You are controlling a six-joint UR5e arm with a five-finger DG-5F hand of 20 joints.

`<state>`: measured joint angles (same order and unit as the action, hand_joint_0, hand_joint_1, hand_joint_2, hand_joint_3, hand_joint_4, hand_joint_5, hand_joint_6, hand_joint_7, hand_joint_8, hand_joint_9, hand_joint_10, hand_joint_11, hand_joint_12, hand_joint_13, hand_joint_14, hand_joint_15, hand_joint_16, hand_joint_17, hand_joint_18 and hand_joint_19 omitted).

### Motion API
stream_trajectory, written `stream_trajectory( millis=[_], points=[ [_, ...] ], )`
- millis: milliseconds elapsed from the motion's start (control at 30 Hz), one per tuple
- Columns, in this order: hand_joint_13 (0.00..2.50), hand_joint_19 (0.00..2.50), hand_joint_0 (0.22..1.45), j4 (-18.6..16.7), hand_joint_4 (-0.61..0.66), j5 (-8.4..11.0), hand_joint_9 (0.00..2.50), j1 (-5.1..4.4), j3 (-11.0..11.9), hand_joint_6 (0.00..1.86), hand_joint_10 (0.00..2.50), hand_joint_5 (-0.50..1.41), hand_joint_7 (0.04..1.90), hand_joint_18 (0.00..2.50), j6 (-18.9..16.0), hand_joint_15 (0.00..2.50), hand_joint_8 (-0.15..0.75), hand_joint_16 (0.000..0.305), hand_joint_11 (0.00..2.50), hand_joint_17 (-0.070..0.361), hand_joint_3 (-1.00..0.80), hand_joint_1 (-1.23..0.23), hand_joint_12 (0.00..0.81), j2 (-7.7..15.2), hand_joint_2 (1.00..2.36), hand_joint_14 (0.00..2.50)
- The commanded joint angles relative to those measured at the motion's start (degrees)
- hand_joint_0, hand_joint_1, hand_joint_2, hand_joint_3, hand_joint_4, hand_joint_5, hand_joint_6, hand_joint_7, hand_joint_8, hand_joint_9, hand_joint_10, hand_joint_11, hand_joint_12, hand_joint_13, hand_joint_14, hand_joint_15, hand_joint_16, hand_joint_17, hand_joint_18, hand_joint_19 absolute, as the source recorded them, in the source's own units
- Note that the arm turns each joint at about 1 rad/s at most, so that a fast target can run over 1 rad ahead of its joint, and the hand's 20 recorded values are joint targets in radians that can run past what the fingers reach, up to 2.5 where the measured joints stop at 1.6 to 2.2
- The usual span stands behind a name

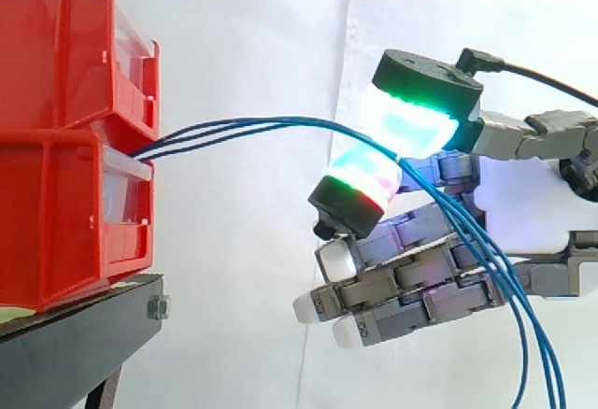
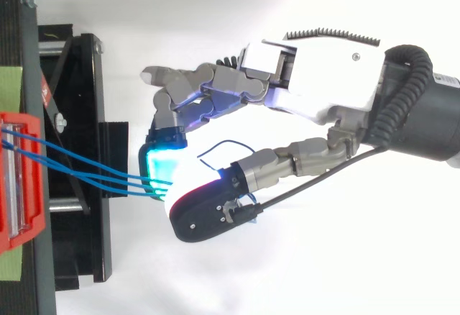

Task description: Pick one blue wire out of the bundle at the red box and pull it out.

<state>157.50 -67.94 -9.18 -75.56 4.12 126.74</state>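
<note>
**A:** Red bins (image 1: 65, 148), two stacked, at the left on the black stand (image 1: 75, 344). The white curtain (image 1: 252, 45) is behind. Next in size?

**B:** Then the hand (image 2: 323, 78), entering from the right, fingers towards the bins. Two glowing pads (image 1: 411, 119) are closed on each other, the upper one green-white and the lower one red and green. The other fingers lie below them, pointing left and holding nothing.

**A:** And the blue wires (image 1: 280, 125)?

**B:** Three strands leave the bin fronts where upper meets lower. They arc right, converge and pass between the two pads, then drop away at lower right. Grasp state: pinching the wires. I cannot tell whether one strand or all three sit inside the pinch. From above, all three run in under the cyan-lit pad together.

**A:** Weak point, then. The task asks for one.

**B:** Agreed. My judgement is that the step in hand is the pinch, with the pull not yet begun. To do it well, confirm the pads have a single strand. If they have more, loosen, separate a strand with a fingertip and re-close on that one.

**A:** Pull direction?

**B:** Rightward, along the wire's own line and level with the bin fronts, slow and steady. A downward or sideways tug could drag on the bins or shift the upper one.

**A:** Warning sign?

**B:** Neighbouring strands going taut with the chosen one would probably mean a multiple grip.
</note>
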Motion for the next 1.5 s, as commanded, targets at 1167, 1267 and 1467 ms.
stream_trajectory(
  millis=[1167,1267,1467],
  points=[
    [0.0,0.19,0.65,0.3,-0.07,-1.05,0.69,0.31,0.0,0.9,0.03,-0.24,1.17,0.0,0.0,0.01,0.247,0.051,1.11,0.114,-0.47,-0.74,0.342,0.0,1.0,0.0],
    [0.0,0.21,0.56,0.3,-0.04,-0.97,0.71,0.31,0.1,0.89,0.03,-0.22,1.16,0.0,0.0,0.01,0.249,0.051,1.05,0.115,-0.5,-0.61,0.347,0.0,1.0,0.0],
    [0.0,0.22,0.47,0.2,0.02,-0.97,0.73,0.22,0.0,0.89,0.03,-0.2,1.11,0.0,0.0,0.02,0.276,0.054,0.99,0.121,-0.5,-0.53,0.362,0.0,1.0,0.0]
  ],
)
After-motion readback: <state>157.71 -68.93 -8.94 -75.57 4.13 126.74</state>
